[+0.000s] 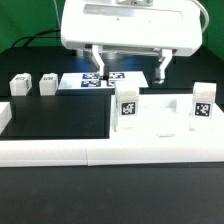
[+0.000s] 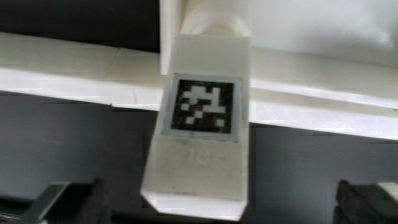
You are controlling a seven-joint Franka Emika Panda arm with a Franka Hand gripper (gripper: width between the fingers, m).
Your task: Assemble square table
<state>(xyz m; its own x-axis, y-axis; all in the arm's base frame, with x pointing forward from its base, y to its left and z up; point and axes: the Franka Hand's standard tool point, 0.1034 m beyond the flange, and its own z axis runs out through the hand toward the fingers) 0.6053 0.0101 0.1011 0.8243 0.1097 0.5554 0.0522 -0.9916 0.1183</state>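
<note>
Well — smooth white tapered leg (image 2: 201, 125)

Marker board (image 1: 80, 80) behind white border rail (image 1: 60, 152)

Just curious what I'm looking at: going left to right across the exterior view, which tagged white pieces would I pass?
leftmost leg → second leg → marker board → middle upright leg → rightmost upright leg
</note>
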